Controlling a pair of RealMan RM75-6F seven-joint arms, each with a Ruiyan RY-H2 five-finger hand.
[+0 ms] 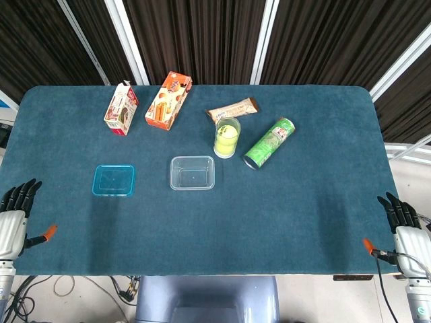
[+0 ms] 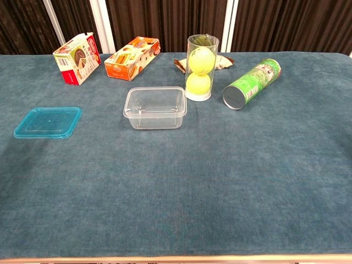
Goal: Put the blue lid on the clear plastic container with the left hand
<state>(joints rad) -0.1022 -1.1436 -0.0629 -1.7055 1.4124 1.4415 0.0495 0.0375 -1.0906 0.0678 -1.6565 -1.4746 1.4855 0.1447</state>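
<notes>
Both views are bright, evenly lit from overhead and sharp throughout. The teal worktop (image 1: 283,215) shows soft shadows, short under objects and longer near the hands. Faint glare glints on the clear plastic container (image 2: 155,107). The dark curtains (image 1: 202,33) behind stay underexposed.

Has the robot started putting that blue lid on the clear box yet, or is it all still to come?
Nothing looks done yet. The lid lies flat on the table, apart from the open box. Nothing is in hand: the left hand and right hand sit at the table's edges. Left: grasp the lid, carry it over, set it on.
</notes>
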